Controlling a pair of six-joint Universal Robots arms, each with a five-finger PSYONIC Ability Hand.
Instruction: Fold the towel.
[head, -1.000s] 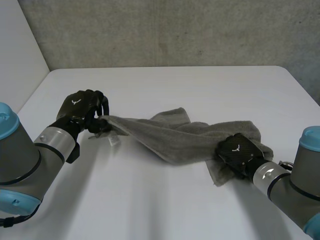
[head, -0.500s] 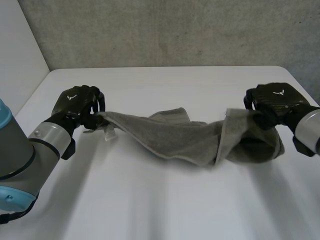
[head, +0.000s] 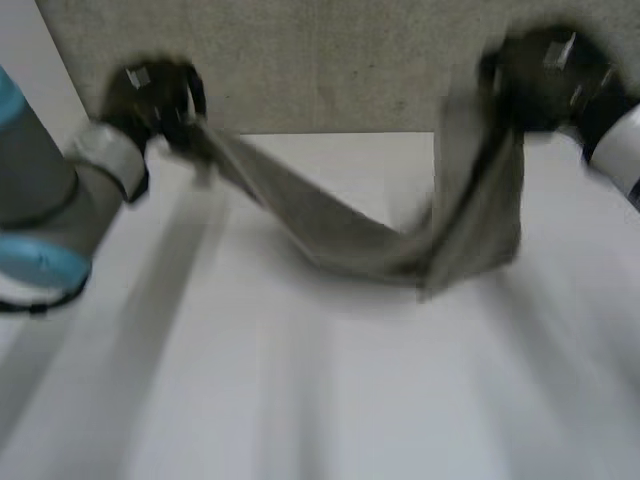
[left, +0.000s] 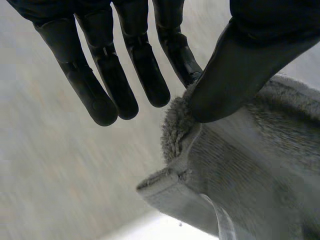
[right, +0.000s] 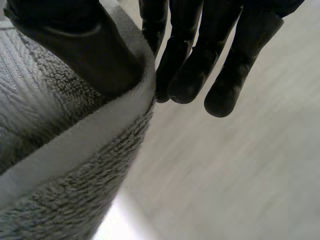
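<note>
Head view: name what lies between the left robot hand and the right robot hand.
The towel spans that stretch in the head view, sagging midway, its ends pinched by the left robot hand and right robot hand.

A plain grey towel (head: 340, 235) with a paler flat band along its edge is shown; the left hand (head: 150, 90) and right hand (head: 545, 70) are finished in black, the table (head: 300, 400) in white, the wall (head: 320, 60) in mottled grey.

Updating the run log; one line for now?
left hand: pinches towel corner | right hand: pinches towel edge | towel: sags between raised hands
</note>
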